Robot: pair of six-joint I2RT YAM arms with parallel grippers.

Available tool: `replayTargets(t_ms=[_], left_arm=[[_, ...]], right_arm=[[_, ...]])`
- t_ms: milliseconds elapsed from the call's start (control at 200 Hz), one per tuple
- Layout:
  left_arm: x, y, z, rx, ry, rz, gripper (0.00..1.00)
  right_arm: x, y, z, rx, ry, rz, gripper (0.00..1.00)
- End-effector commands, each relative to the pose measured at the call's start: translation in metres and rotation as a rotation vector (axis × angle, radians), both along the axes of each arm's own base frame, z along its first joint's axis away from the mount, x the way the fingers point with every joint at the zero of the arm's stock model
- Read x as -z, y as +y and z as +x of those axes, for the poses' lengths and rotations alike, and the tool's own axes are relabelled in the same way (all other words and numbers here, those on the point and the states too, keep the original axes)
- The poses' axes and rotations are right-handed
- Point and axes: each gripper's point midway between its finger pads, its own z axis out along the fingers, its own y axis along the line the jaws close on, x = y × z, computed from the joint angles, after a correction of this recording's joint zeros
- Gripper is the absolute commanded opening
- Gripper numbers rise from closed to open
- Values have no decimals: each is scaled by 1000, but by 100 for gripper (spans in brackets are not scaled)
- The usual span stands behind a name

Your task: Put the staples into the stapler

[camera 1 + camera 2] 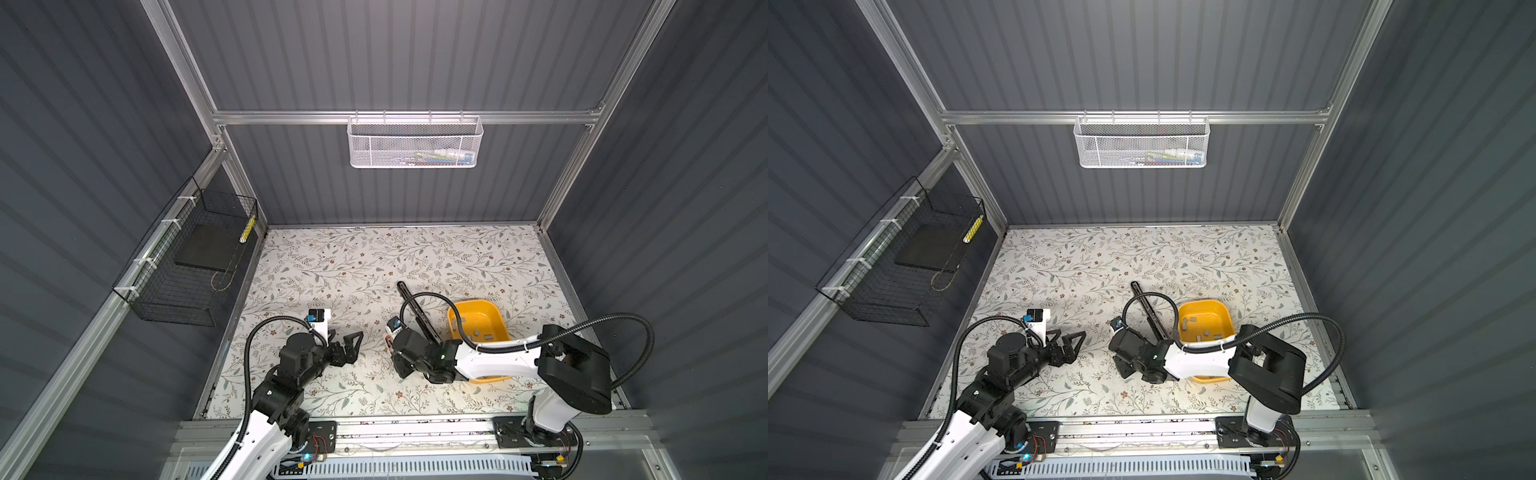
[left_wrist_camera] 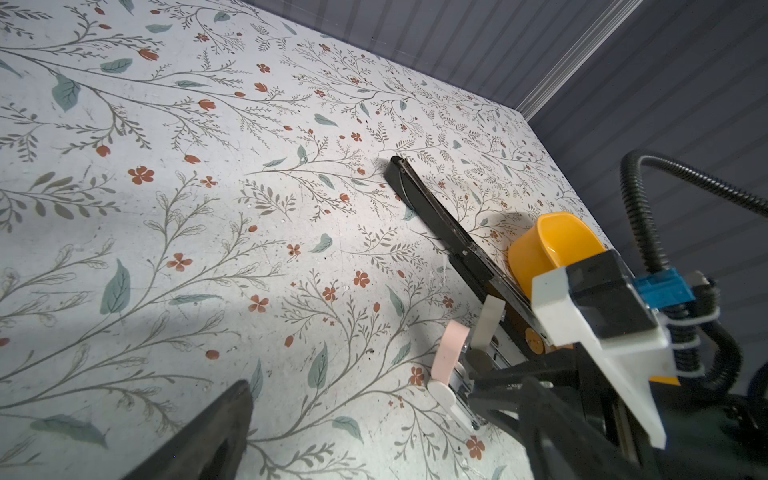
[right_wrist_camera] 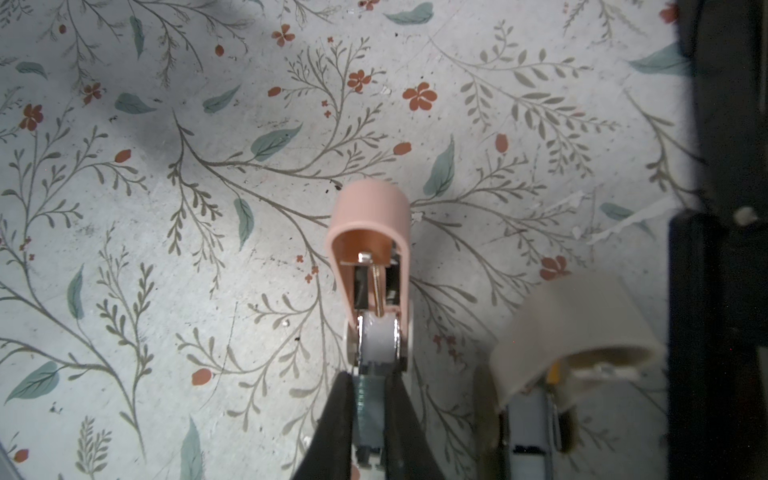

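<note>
Staples [image 1: 1206, 332], small flat grey metal strips, are seen lying in the yellow plastic bowl [image 1: 1202, 302]. One grey staple strip [image 3: 370, 409] is clamped by the right gripper [image 3: 369, 380] at the opened small pink stapler [image 3: 368, 208]. The left gripper [image 1: 353, 347] is held spread wide over the floral-patterned table [image 1: 332, 270].

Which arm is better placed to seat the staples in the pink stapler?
Right. The right end effector is shut on a staple strip lined up with the open pink stapler; the left end effector is open and empty.
</note>
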Motion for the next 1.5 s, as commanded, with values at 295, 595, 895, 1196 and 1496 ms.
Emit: replayTargets(t_ms=[295,595,895,1196,1496], left_arm=[[3,-1,-1,8,3,7,100],[3,-1,-1,9,4,7,100],[3,-1,-1,9,3,6,100],[5,-1,-1,8,9,11,100],[3,0,-1,7,6,9,100]], right_arm=[[2,-1,3,19,-8,-32,14],[3,0,1,7,1,-31,13],[6,1,0,7,3,-45,14],[22,-7,-5,27,30,-115,18],[19,-16,-8,49,5,-159,23]])
